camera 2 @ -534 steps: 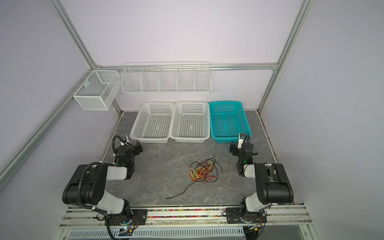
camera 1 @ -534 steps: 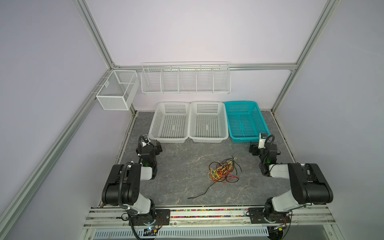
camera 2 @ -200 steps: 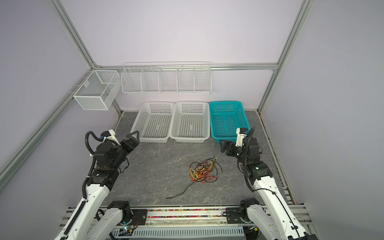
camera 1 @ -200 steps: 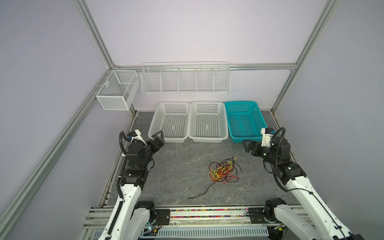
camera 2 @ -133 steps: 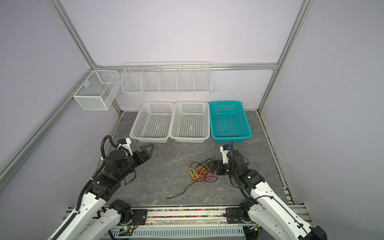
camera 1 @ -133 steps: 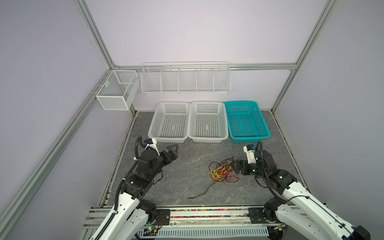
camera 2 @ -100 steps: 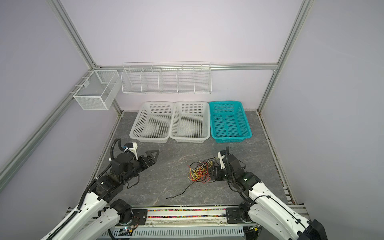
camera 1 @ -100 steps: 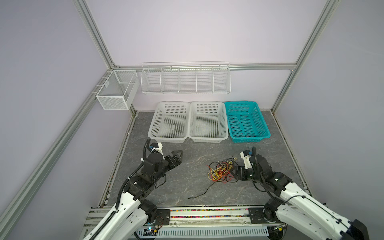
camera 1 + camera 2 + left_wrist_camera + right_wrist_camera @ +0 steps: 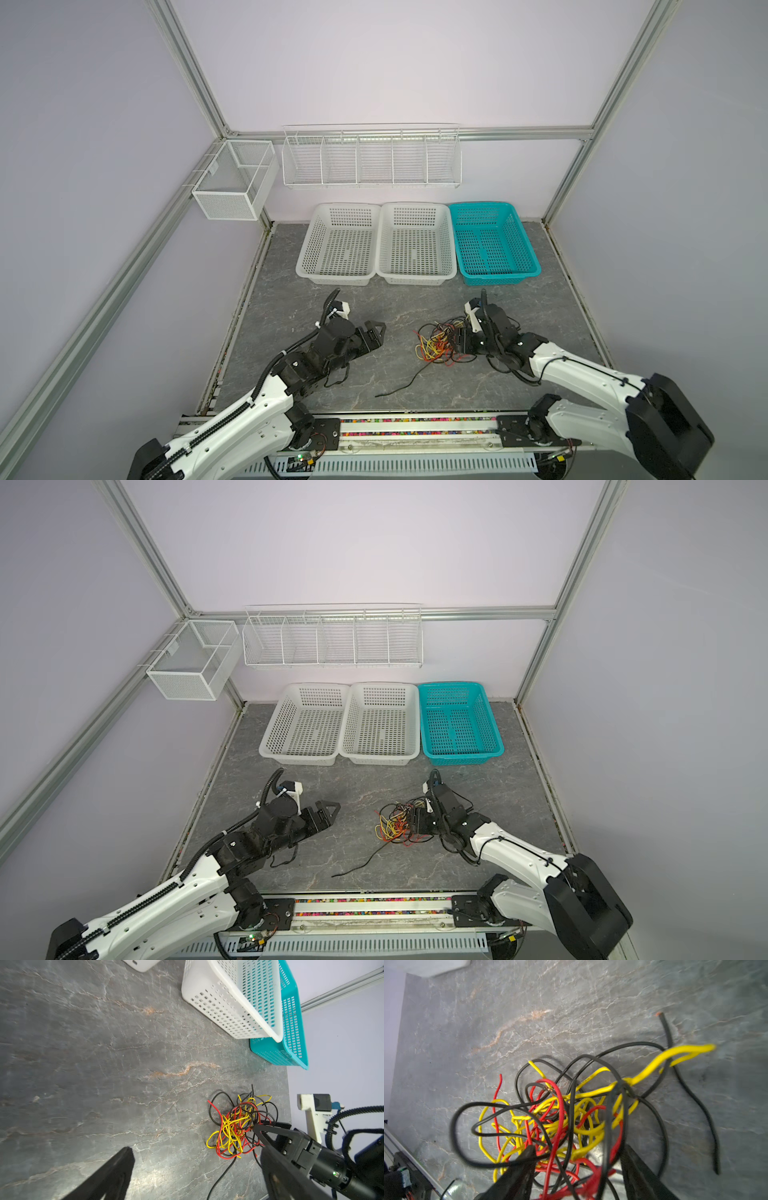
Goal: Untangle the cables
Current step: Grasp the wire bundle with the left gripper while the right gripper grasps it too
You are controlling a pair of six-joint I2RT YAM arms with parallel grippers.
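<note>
Right gripper (image 9: 459,343) is set into the right edge of the cables (image 9: 436,347), a knot of red, yellow and black wires lying on the table (image 9: 332,299) a little right of centre, nearer than the row of baskets. In the right wrist view its jaws are seen apart, with several red and black strands lying in the gap between the fingertips (image 9: 527,1159). Nothing is pinched yet, so this claw is judged unclenched but placed for a grasp. Left gripper (image 9: 380,336) is spread wide and empty, just left of the tangle, apart from it and pointed toward it. One black end (image 9: 399,386) is trailed out of the knot toward the near edge.

The step in hand is judged to be the first grasp, and no wire has been separated. For the next move, the right jaws would need to be closed on a few strands rather than a bundle. The left claw would need to be brought in to pin or take the rest, so that a single wire can be drawn out without the whole knot being dragged along.
</note>
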